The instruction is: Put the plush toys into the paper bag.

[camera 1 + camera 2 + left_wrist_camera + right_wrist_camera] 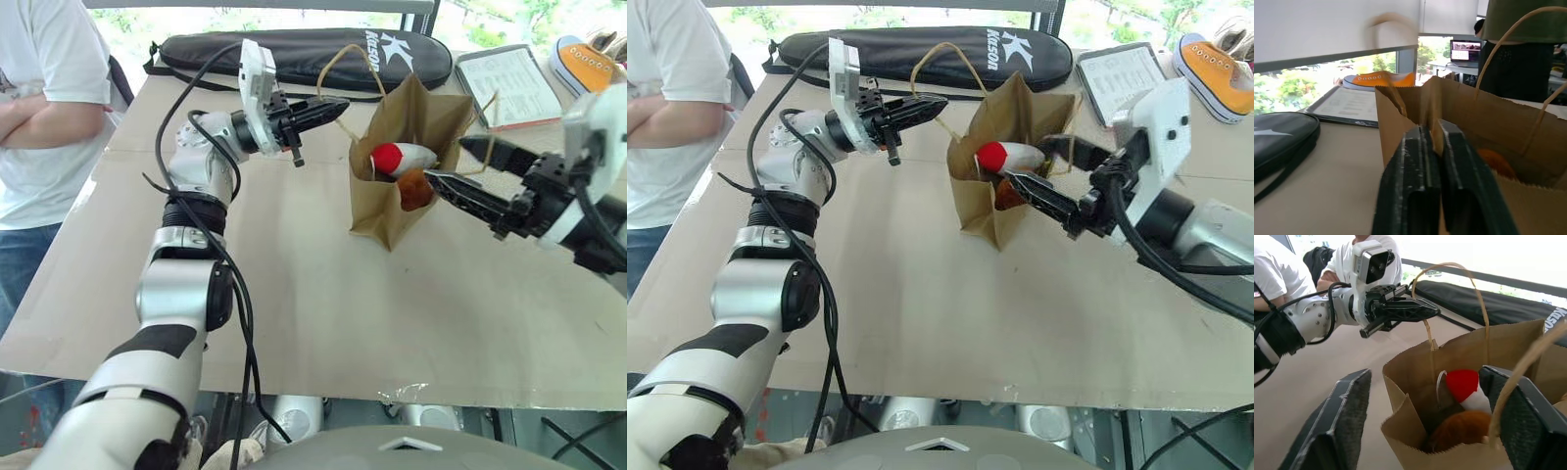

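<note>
A person in a white shirt stood with folded arms, well to the left of the paper bag. The left gripper hung just left of the bag's mouth, its fingers nearly closed around a twisted handle; the left wrist view showed the handle strip running up between them. The bag stood open on the table, both plush toys inside: the white toy with its red end to the left, the brown toy below it. Behind the bag lay a long black racket case, then a clipboard and an orange sneaker farther right. The right gripper reached in from the bag's right, fingers spread wide, straddling the bag's near corner in its wrist view, gripping nothing.
</note>
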Controlling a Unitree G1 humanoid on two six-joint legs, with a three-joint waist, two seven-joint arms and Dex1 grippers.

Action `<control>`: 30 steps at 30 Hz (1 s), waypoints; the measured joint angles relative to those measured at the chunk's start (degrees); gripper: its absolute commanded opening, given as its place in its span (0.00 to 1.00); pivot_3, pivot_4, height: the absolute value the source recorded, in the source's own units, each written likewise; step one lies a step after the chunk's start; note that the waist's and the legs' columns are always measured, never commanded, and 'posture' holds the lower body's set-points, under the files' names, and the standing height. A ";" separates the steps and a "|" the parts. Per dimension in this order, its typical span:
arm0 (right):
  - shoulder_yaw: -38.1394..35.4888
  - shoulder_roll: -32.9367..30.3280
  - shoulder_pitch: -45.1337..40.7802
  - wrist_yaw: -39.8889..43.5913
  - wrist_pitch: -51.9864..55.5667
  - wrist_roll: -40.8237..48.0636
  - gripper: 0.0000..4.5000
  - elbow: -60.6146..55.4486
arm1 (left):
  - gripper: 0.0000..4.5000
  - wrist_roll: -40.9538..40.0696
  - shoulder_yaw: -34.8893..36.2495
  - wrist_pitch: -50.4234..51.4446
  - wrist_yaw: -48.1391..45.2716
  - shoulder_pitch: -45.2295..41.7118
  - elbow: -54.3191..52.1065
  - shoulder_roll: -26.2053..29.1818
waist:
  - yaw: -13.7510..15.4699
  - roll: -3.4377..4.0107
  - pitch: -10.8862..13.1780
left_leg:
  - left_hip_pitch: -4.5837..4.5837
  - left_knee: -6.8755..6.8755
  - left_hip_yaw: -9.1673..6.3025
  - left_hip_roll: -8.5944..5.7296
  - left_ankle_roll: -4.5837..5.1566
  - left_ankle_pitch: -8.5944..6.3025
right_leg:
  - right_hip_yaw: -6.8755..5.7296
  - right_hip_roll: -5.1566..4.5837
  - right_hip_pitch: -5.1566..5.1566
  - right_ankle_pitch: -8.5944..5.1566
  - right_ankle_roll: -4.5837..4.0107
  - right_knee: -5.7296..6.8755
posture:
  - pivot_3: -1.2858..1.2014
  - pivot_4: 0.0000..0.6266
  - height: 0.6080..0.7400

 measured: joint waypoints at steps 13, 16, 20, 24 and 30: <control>-29.65 -6.89 21.40 18.57 8.56 3.43 0.52 1.34 | 1.00 -11.13 6.37 25.48 5.67 25.97 -33.31 7.94 | 0.38 -0.05 -0.02 | 0.14 0.12 -0.16 0.01 -0.05 0.02 | 0.01 -0.22 0.28 0.00 0.01 0.07 | 0.52 0.24 1.00; -25.71 -6.60 21.09 18.79 7.40 0.25 0.19 1.50 | 1.00 -12.35 5.05 28.41 9.85 29.09 -42.05 6.33 | 0.90 -0.06 -0.02 | 0.15 0.30 -0.16 -0.05 -0.03 0.01 | 0.01 -0.24 0.29 0.02 0.03 0.18 | 0.52 0.24 1.00; -9.81 -6.15 21.89 20.88 4.05 -15.71 0.01 0.59 | 1.00 -11.46 2.69 28.16 14.73 31.32 -49.11 4.24 | 1.07 -0.11 -0.12 | 0.38 0.33 -0.08 -0.07 -0.01 0.00 | 0.00 -0.18 0.46 0.03 0.05 0.19 | 0.52 0.24 1.00; 7.70 1.27 14.91 20.41 -1.00 -29.88 0.01 4.46 | 1.00 -9.81 -3.46 27.71 17.25 33.55 -51.25 1.27 | 0.87 -0.07 -0.08 | 0.30 0.40 -0.05 -0.07 -0.03 0.01 | 0.06 -0.06 0.34 0.03 0.04 0.25 | 0.52 0.24 1.00; 24.33 13.67 0.60 24.49 -8.06 -45.30 0.01 16.65 | 1.00 -4.72 -9.41 26.03 21.67 32.86 -52.42 -0.56 | 0.60 -0.07 -0.09 | 0.26 0.43 -0.11 0.01 -0.02 0.01 | 0.06 0.11 0.32 0.02 0.03 0.22 | 0.52 0.24 1.00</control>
